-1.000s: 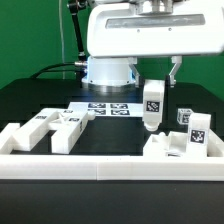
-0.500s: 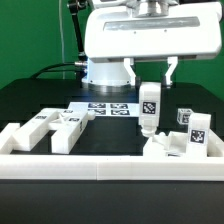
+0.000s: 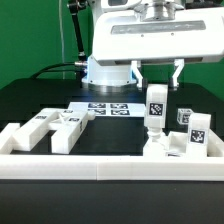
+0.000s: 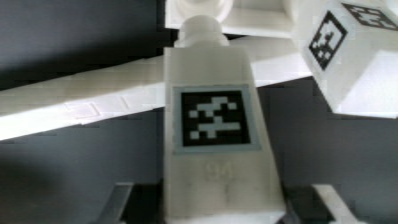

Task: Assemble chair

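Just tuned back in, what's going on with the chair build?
The hand is shut on an upright tagged white bar, holding it over the cluster of chair parts at the exterior view's right. Whether the bar's lower end touches that cluster is unclear. Other loose parts lie at the exterior view's left.

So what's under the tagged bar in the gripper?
A white chair part sits directly under the upright bar held by the gripper. The bar's lower tip hides whether they touch.
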Controlling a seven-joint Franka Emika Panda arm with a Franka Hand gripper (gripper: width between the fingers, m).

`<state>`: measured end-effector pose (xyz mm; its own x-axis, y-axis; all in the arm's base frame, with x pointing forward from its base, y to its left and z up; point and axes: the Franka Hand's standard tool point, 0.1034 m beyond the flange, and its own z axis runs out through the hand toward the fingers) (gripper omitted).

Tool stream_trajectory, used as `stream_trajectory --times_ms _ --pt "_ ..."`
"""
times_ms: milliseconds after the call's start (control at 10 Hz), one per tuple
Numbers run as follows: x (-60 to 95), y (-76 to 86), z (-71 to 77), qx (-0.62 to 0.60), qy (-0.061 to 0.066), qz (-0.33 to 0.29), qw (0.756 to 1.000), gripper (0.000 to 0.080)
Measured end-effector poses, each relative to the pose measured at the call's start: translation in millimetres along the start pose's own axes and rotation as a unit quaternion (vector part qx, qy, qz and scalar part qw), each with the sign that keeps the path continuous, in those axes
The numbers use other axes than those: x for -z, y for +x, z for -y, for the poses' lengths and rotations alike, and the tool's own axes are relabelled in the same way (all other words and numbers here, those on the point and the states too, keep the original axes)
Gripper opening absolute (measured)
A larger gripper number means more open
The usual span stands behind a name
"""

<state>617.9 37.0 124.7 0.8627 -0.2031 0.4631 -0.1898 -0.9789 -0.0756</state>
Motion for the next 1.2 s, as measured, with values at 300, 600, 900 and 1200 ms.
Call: stream_trajectory --times_ms 300,600,900,1200 --pt "-4.5 -6.0 1.9 0.007 -0.002 -0.017 1.000 0.0291" --pt "-4.3 -5.6 1.6 0.009 -0.002 -0.024 1.000 0.0291" --pt "-5.0 -10.9 -3.6 0.011 -0.006 -0.047 0.999 0.0291" --pt "-6.1 -12.4 -7.1 0.010 -0.008 -0.043 0.999 0.0291"
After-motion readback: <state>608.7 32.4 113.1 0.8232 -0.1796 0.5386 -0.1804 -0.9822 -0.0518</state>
